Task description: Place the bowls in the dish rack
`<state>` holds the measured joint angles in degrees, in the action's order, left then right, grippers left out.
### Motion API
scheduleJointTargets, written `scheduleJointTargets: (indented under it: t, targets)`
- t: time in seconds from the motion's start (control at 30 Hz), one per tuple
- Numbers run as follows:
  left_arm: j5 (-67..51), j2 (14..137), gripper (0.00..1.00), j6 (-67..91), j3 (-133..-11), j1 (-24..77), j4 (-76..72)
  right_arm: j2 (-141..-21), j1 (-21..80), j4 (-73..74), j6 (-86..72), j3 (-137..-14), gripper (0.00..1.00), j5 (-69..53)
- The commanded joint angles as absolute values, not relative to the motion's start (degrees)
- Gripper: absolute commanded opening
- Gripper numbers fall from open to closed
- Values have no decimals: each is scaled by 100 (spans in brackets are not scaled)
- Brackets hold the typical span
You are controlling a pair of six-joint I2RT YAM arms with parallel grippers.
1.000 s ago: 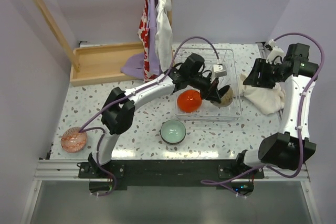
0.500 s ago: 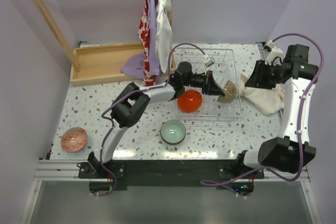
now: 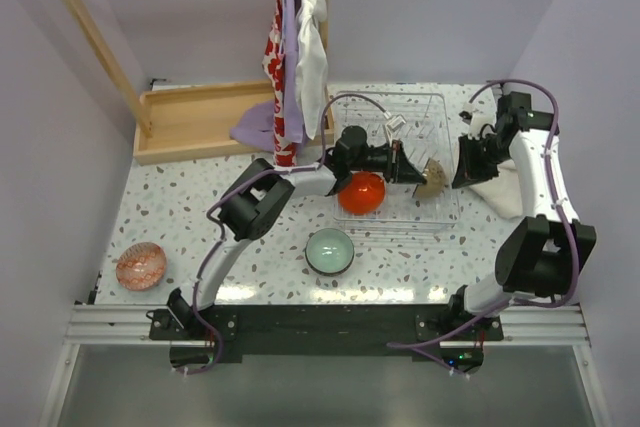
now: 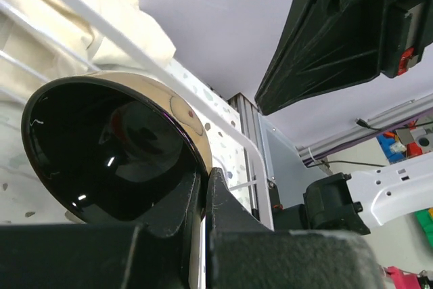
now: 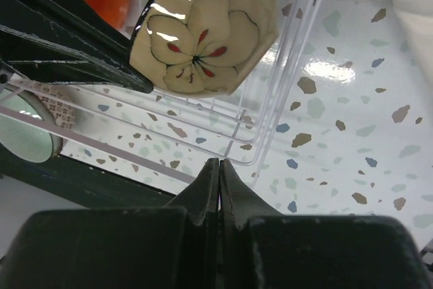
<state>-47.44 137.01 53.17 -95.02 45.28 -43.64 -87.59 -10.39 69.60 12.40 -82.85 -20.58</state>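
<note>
- Still on the table at far left, the pink bowl [image 3: 140, 267] lies well apart from the rack [image 3: 405, 219]. The mint bowl [image 3: 329, 250] sits just before the rack's near edge. Neither is loaded.
- Inside the rack, the orange bowl [image 3: 361, 192] sits at the left side, and I judge it done.
- The step in hand is seating the tan bowl [image 3: 432, 175]. The left gripper [image 3: 412, 169] is clamped on its rim and holds it tipped on edge over the rack's right side. The wrist view shows the fingers [image 4: 233, 225] pinching that rim beside the glossy dark inside.
- Next, I judge, the bowl should be lowered between the tines until it leans there, then let go. Whether it touches wire already I cannot tell.
- The right gripper [image 3: 466, 165] hovers just outside the rack's right wall, beside the cloth [image 3: 500, 192]. Its jaws are pressed together on nothing.
- Against a second ago, the pink, mint and orange bowls have not moved.
- The left arm has stretched flatter and rolled its wrist, lowering the tan bowl a little.
- The right arm has swung in from the table's right edge, and its half-spread jaws have closed.
</note>
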Motion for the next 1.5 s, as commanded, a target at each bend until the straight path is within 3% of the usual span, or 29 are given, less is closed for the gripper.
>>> scheduleJointTargets:
  t: [0.0,0.53,0.7,0.87,1.27,1.47]
  targets:
    - [-4562,13807,0,5502,-9765,4482,-4781,-8946,-1020,6865,1441,-8157,0,-1591]
    - [-4307,13580,0,5950,-8993,4193,-4430,-9624,-536,6416,1327,-8217,0,-1644]
    - [-4412,13456,17,5924,-8745,4140,-4350,-9738,-457,6407,1310,-8393,0,-1600]
    - [-4447,13166,26,5520,-8640,4008,-4087,-9729,-369,6407,1327,-8508,0,-1521]
    - [-4465,12507,38,4352,-8534,3771,-2893,-9905,-211,6354,1292,-8868,0,-1582]
    - [-4175,12138,39,3245,-8684,3753,-1417,-9940,-149,6381,1301,-9044,0,-1608]
